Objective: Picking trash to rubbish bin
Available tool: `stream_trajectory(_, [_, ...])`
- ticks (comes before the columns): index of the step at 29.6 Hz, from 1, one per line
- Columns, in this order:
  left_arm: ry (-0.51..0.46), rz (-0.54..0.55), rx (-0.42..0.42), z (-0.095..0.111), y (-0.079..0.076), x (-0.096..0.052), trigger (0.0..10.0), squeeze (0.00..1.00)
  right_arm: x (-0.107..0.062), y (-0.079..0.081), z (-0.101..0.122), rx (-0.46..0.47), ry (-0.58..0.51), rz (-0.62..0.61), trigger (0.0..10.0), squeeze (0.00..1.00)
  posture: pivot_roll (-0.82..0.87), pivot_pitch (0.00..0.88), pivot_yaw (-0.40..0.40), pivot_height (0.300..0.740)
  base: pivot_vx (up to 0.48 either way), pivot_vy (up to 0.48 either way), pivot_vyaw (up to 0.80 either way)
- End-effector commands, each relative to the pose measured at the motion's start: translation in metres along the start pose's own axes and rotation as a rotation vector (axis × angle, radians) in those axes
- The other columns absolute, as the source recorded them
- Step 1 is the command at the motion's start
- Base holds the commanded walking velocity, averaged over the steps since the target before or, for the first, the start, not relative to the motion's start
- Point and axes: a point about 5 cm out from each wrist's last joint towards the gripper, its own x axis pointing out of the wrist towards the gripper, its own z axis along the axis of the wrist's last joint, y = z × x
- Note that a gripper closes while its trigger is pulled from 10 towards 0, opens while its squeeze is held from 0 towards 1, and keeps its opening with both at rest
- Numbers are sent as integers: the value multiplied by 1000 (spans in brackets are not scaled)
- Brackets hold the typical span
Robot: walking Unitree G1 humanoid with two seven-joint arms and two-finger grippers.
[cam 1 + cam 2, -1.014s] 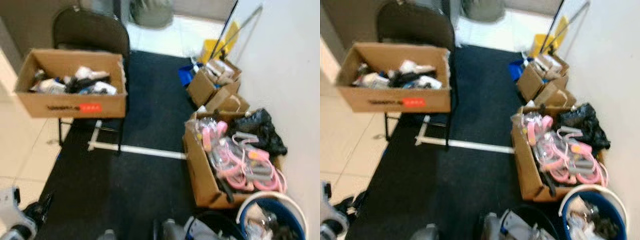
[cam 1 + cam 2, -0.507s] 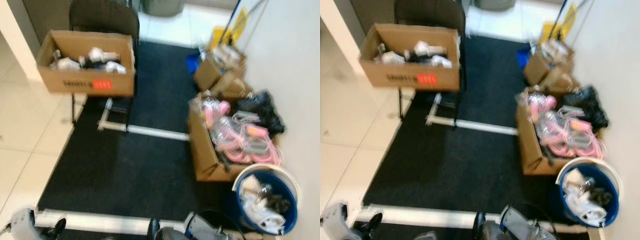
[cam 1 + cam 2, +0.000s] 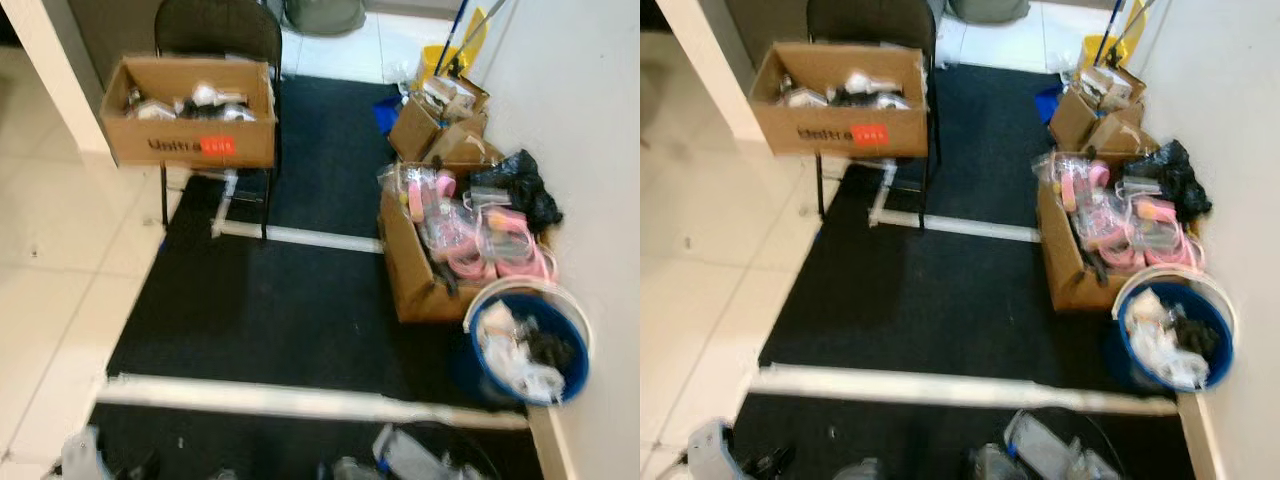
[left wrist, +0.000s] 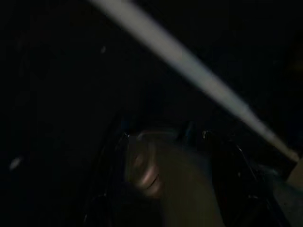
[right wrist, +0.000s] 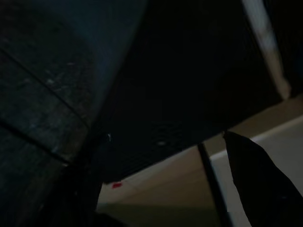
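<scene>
A blue bin (image 3: 531, 347) with a white rim stands on the floor by the right wall, holding white and dark trash. It sits just in front of an open cardboard box (image 3: 408, 268) full of pink items in clear plastic. My left arm (image 3: 710, 450) hangs low at the bottom left edge. My right arm (image 3: 1042, 447) hangs at the bottom centre, above the black mat (image 3: 280, 310). Both wrist views are dark and blurred; the right wrist view shows mat, pale floor and a black shape.
A cardboard box (image 3: 190, 125) of mixed items rests on a black chair (image 3: 218, 30) at the back left. Smaller boxes (image 3: 440, 125) and a black bag (image 3: 520, 185) line the right wall. Two white strips (image 3: 300, 402) cross the mat. Pale tiles (image 3: 60, 260) lie left.
The whole picture has shifted: the camera has drawn back, so boxes and bin sit farther up and a nearer white strip has come into view. No thing has visibly moved.
</scene>
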Motion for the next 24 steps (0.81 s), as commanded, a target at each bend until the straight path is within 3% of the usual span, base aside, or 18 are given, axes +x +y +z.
stream_trajectory(1, [58, 32, -17, -18, 3, -5, 10000, 0, 3, 18, 2, 24, -19, 64, 10000, 0, 164, 152, -37, 740, -409, 0, 0])
stream_trajectory(8, [92, 71, -18, -27, 2, -5, 10000, 0, 3, 17, 1, 24, -17, 62, 10000, 0, 159, 153, -39, 740, -410, 0, 0])
stream_trajectory(14, [197, 186, 73, -43, 6, -10, 10000, 0, 3, 17, 0, 20, -11, 58, 10000, 0, 158, 153, -41, 740, 0, 0, 0])
stream_trajectory(19, [228, 187, 91, -51, 4, -11, 10000, 0, 3, 17, -1, 23, 3, 57, 10000, 0, 158, 153, -41, 740, 0, 0, -480])
stream_trajectory(24, [344, 175, 241, -73, -3, -16, 10000, 0, 3, 17, -1, 7, 7, 57, 10000, 0, 146, 154, -38, 740, 0, 0, -800])
